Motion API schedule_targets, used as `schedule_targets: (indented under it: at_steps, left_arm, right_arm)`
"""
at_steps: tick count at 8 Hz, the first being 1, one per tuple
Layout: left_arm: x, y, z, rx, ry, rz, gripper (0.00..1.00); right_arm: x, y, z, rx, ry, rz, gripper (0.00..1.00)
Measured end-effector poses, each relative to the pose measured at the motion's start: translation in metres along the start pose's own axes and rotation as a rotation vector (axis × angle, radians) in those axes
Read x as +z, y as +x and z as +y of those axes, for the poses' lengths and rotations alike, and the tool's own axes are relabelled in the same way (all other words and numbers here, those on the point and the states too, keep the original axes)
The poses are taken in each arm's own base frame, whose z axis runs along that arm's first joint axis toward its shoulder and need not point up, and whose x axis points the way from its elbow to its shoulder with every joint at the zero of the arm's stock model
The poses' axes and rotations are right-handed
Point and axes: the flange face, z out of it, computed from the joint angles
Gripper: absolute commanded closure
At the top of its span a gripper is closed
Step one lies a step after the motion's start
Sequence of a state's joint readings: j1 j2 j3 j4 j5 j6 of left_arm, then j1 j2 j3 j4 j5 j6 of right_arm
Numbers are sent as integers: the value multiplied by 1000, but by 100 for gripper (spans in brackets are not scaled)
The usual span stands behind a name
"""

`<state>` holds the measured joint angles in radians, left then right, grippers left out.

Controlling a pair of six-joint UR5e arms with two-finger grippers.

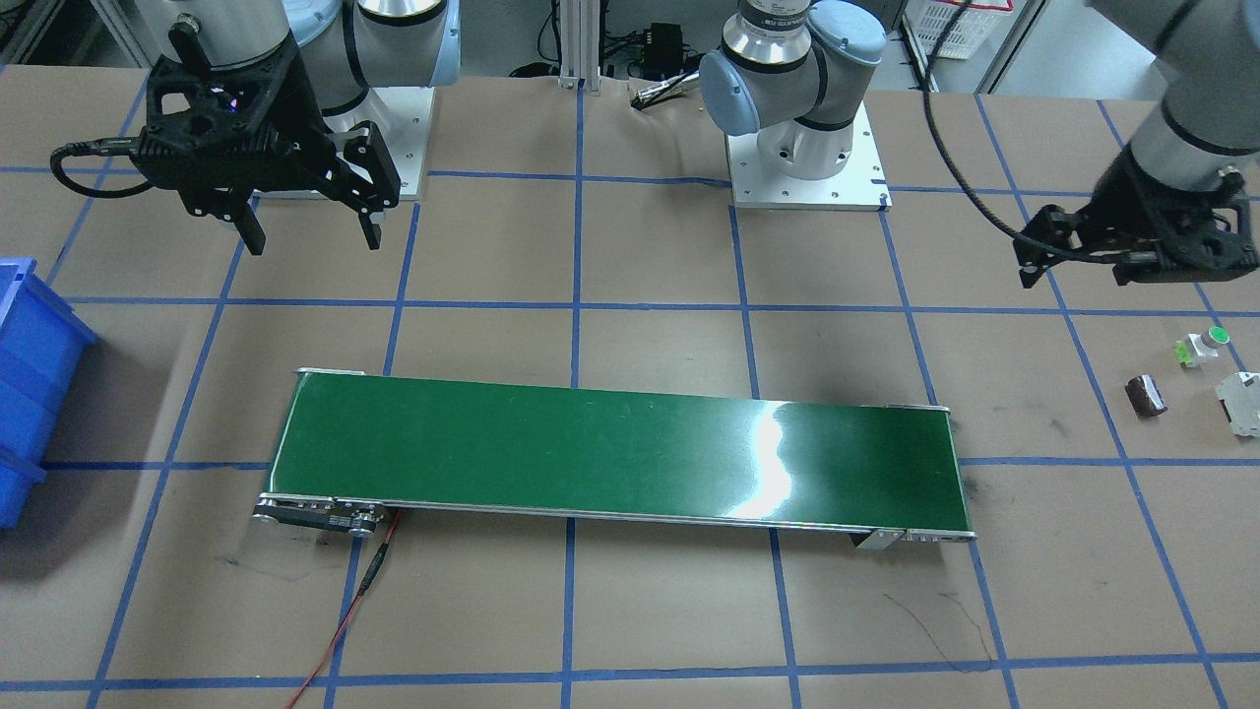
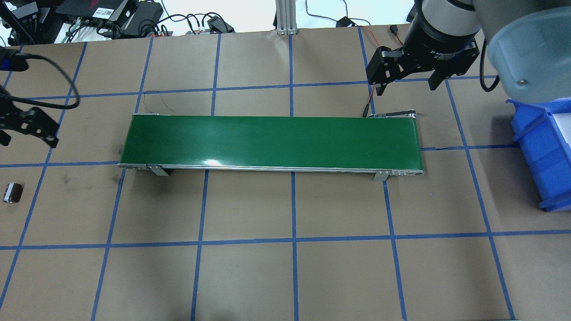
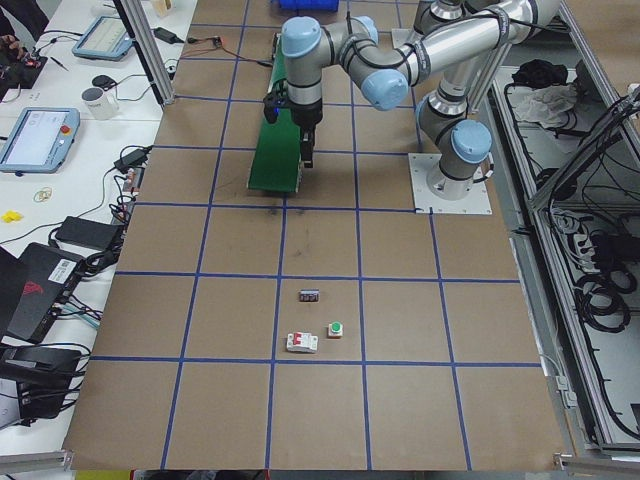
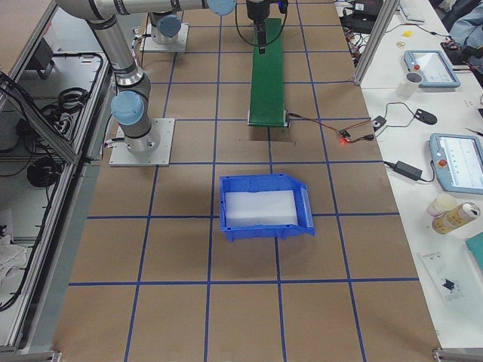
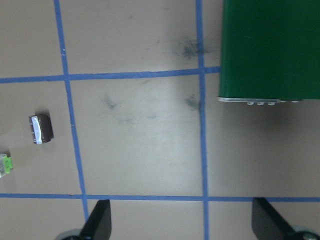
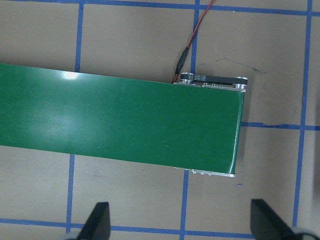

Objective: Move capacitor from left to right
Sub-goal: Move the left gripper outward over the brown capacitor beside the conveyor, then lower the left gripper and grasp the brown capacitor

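Observation:
The capacitor (image 1: 1147, 396) is a small dark cylinder with a silvery end. It lies on its side on the brown table at the robot's far left, and also shows in the overhead view (image 2: 12, 193) and the left wrist view (image 5: 41, 128). My left gripper (image 1: 1073, 261) hangs open and empty above the table, between the capacitor and the conveyor's left end. In its wrist view (image 5: 182, 222) the capacitor sits well off to the left of the fingers. My right gripper (image 1: 310, 231) is open and empty above the conveyor's right end (image 6: 235, 130).
A long green conveyor belt (image 1: 620, 453) lies across the table's middle. A white part with a green cap (image 1: 1203, 347) and a white-grey blocky part (image 1: 1240, 404) lie close to the capacitor. A blue bin (image 2: 544, 151) stands at the robot's right. A red wire (image 1: 345, 620) runs from the conveyor.

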<state>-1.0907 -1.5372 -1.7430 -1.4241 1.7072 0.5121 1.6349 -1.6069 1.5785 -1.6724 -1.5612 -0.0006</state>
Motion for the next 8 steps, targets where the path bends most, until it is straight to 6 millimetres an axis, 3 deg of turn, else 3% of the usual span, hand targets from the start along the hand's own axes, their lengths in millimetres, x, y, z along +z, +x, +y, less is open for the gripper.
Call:
schedule_targets:
  at_steps: [2, 4, 5, 8]
  left_arm:
    - [46, -100, 3, 72, 8, 13, 0]
    - [102, -171, -3, 127, 37, 10, 0]
    - [131, -194, -7, 123, 43, 14, 0]
    - [206, -227, -14, 5, 16, 49, 0]
  right_arm:
    - [0, 0, 0, 1, -1, 0, 0]
    - [0, 0, 0, 0, -2, 0, 0]
    - [0, 0, 0, 0, -3, 0, 0]
    - [0, 0, 0, 0, -3, 0, 0]
